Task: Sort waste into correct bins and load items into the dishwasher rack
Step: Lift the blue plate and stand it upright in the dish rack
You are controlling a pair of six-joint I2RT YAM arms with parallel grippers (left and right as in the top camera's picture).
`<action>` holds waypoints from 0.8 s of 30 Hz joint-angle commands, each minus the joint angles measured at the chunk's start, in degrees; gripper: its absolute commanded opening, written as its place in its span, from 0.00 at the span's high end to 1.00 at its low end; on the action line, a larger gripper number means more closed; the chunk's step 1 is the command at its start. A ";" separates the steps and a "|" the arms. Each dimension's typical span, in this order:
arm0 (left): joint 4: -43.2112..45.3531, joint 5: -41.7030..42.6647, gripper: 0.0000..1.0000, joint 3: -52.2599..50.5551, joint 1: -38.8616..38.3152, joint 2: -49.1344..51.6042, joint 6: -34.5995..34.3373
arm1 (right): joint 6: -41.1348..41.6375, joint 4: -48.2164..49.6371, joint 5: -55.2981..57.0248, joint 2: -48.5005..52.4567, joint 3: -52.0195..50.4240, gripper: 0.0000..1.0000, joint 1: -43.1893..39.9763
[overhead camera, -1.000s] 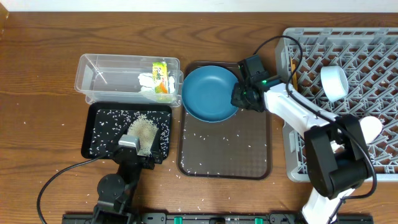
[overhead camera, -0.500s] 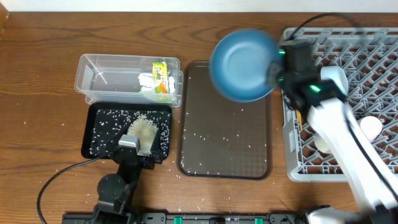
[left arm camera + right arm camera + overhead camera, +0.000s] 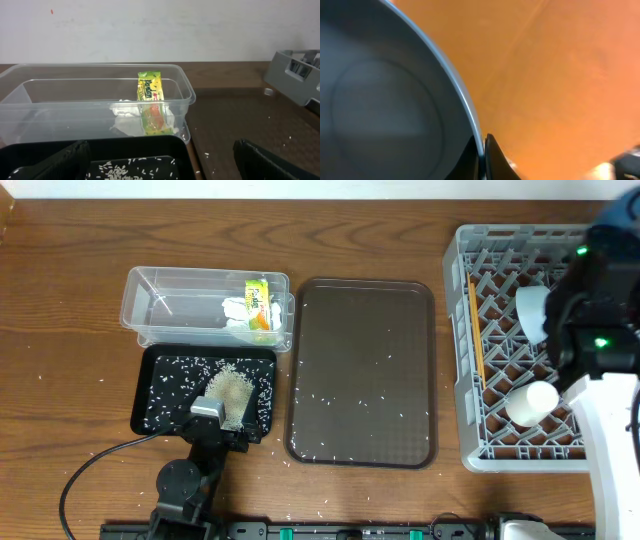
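Blue plate (image 3: pixel 385 100), smooth, glossy | R end effector (image 3: pixel 481 152) pinching rim | L end effector (image 3: pixel 160 150) wide, empty

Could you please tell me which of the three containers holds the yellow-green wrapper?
The clear plastic tub, where the wrapper lies beside white tissue. The black tray in front of it holds rice, and the brown tray bears only scattered grains.

Overhead straight down, left wrist low facing shared clear tub (image 3: pixel 60 117), right wrist hard against plate (image 3: pixel 380 100)
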 commanded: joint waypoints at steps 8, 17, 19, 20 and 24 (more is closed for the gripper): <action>-1.64 -0.72 0.06 -1.18 0.42 -0.31 0.79 | -23.06 9.35 3.76 8.55 0.33 0.99 -10.97; -1.64 -0.72 0.06 -1.18 0.42 -0.31 0.79 | -36.17 18.47 3.72 17.20 0.33 0.99 -10.62; -1.64 -0.72 0.06 -1.18 0.42 -0.31 0.79 | -39.21 20.20 3.72 19.37 0.33 0.99 -10.32; -1.64 -0.72 0.06 -1.18 0.42 -0.31 0.79 | -40.70 20.50 3.72 20.50 0.33 0.99 -10.12; -1.64 -0.72 0.06 -1.18 0.42 -0.31 0.79 | -43.76 20.96 3.78 24.24 0.33 0.99 -9.44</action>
